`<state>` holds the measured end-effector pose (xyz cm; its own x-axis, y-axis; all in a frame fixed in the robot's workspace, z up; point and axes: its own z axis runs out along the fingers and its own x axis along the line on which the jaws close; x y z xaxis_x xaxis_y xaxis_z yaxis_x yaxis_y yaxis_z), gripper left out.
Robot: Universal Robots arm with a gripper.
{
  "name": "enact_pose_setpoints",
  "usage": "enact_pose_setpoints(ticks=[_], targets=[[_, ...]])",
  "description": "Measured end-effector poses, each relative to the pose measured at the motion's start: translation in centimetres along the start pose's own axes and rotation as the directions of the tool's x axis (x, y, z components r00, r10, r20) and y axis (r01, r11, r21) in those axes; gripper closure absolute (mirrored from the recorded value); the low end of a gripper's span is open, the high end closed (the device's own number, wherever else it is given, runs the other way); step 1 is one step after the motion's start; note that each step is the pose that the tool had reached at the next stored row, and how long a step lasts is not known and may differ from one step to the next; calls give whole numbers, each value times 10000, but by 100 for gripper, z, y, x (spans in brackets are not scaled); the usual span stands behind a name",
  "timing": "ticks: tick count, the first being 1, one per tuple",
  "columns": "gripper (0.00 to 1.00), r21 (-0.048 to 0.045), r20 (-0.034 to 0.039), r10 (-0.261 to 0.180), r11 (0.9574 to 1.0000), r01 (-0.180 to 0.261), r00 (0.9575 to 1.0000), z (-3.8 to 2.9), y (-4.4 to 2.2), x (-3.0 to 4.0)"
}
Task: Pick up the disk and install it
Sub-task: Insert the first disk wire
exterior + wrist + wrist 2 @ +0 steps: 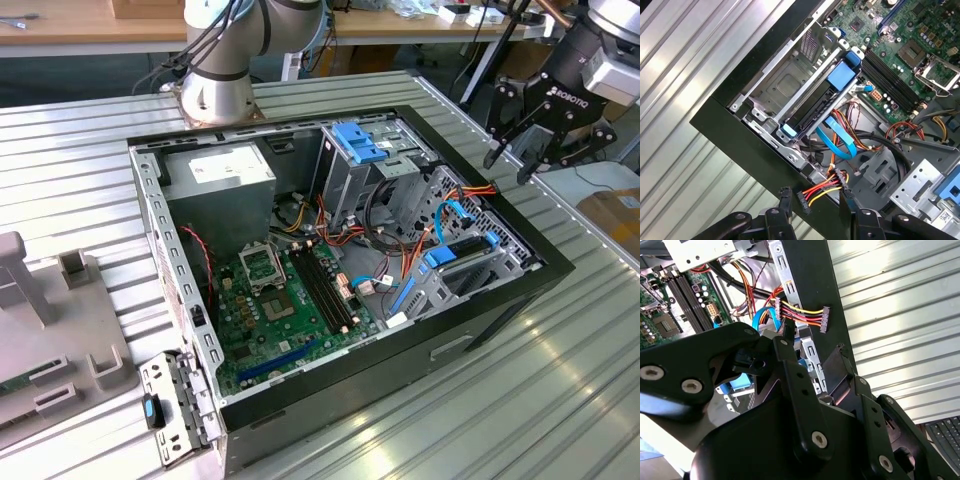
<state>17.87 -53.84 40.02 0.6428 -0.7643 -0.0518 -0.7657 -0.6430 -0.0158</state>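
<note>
From the exterior view, the open computer case (480,330) lies on the ribbed metal worktop (560,400), well in from its edges. The gripper (510,165) hangs in the air over the case's rim on the exterior view's right. Its fingers are spread wide and there is nothing between them. The disk (468,262) sits inside the case, in a metal bay tucked into the corner toward the exterior view's right, with its blue carrier showing at either end. The green motherboard (290,300) covers the case floor. The grey power-supply box (225,170) fills the far corner near the arm's base (215,95), and a metal cage with a blue top (355,145) stands between that box and the disk's corner.

In the second wrist view, the gripper (810,347) shows as black linkages with the fingers (790,370) held apart and empty. It hangs above the case's black wall, with a bundle of red, yellow and black wires (800,315) beyond them.

In the first wrist view, the gripper (815,200) is likewise wide open. The same wire bundle (822,187) lies below the gap between the fingers, untouched. The disk (815,104) lies lengthwise in its bay just inside the case's corner, blue plastic at both ends. I cannot tell whether it is fully pushed home.
</note>
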Motion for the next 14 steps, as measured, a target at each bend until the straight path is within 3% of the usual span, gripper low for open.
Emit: enact_pose_setpoints(ticks=[5,14], targets=[[49,1,1,-1,10000,1,10000,0,-34,25],[49,-14,-14,-39,10000,39,10000,-35,-37,25]])
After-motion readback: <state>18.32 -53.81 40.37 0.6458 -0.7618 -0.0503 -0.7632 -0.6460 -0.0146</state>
